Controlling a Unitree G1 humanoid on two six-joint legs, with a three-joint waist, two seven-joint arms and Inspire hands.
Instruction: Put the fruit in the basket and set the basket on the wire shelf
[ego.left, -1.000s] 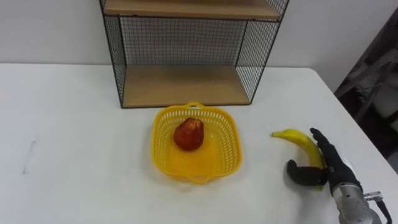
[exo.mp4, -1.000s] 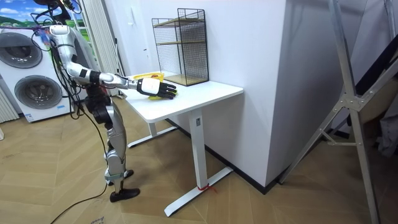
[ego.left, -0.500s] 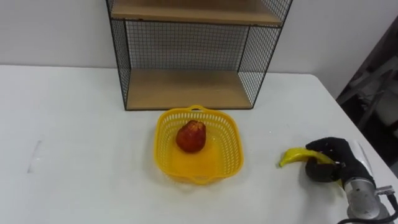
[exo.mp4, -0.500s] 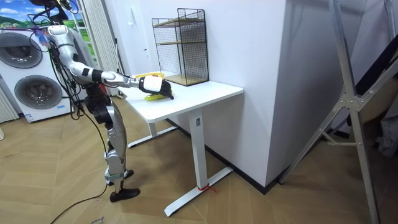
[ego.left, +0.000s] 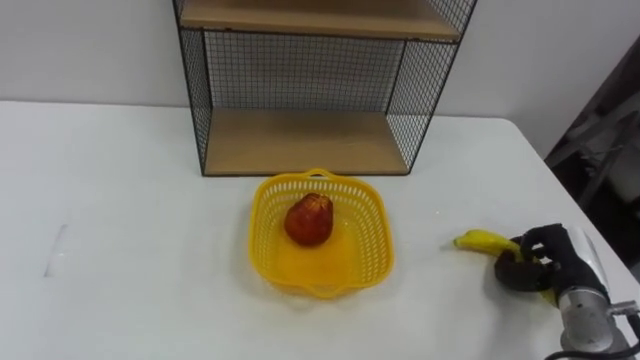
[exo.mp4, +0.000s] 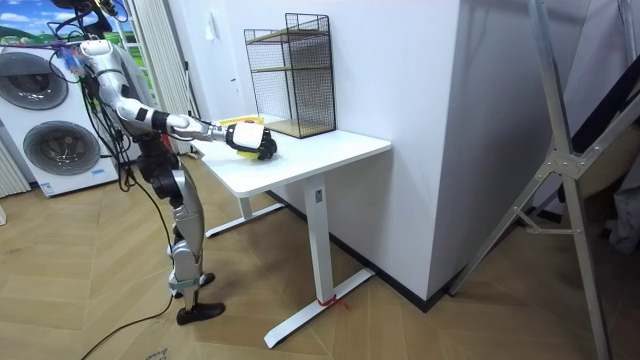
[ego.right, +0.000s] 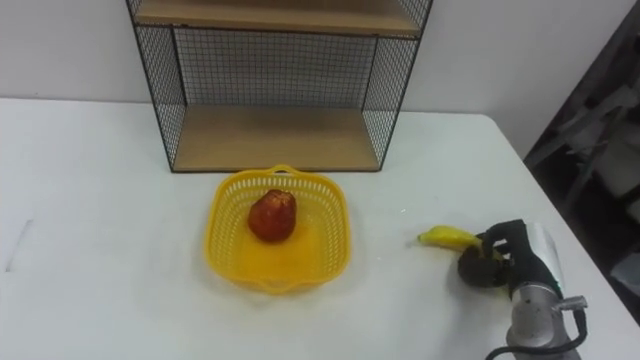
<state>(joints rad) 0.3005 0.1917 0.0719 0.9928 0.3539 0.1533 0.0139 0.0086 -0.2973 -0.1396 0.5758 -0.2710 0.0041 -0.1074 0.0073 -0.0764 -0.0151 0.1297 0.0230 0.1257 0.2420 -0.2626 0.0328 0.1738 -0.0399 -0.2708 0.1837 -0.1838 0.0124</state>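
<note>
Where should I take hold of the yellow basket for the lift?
Probably the raised handle on the far rim of the basket, from above on the shelf's side: it stands up from the rim, and the red fruit sits mid-basket, clear of it.

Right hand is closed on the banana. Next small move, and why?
Probably lift the curved yellow banana and carry it left toward the yellow plastic basket: the right hand has its fingers curled round it, and the basket holds just a red fruit.
</note>
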